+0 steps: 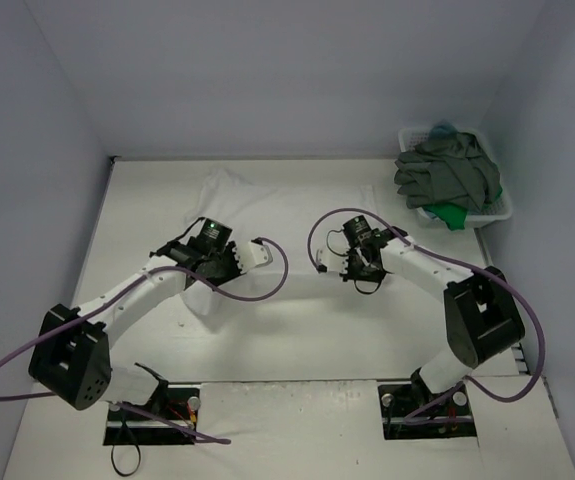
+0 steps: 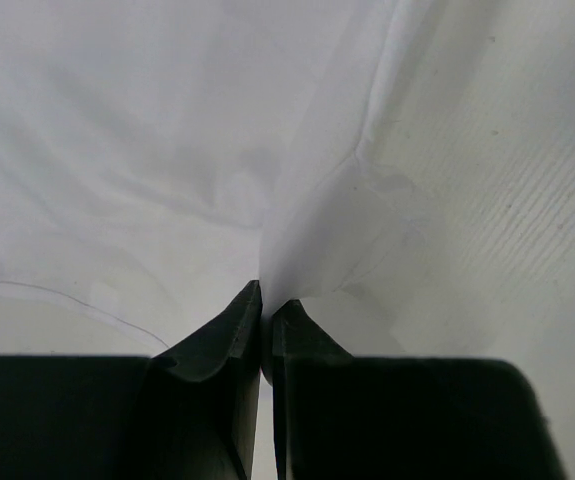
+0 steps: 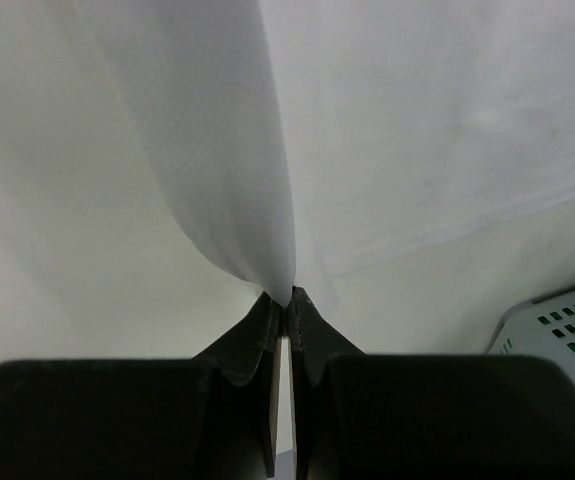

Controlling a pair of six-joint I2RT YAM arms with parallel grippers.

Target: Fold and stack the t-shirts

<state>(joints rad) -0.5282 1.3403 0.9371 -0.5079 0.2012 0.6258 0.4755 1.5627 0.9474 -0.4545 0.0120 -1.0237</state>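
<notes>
While both hands are clenched, each one pinches a fold of the white t-shirt point(image 1: 267, 205). The left hand point(image 2: 265, 303) has its two dark fingers closed on a thin edge of the cloth, which goes up from the tips and spreads out over the table point(image 1: 297, 340). The right hand point(image 3: 285, 297) grips a hanging fold of the same shirt in the same way. Seen from above, the shirt lies spread on the middle of the table, mostly between and behind the two hands. At the far right corner stands a white lattice basket point(image 1: 502, 214). In it lie a dark grey t-shirt point(image 1: 445, 170), a bright green t-shirt point(image 1: 454, 214) under it, and a small part of a teal-blue t-shirt point(image 1: 443, 128) at the back.
</notes>
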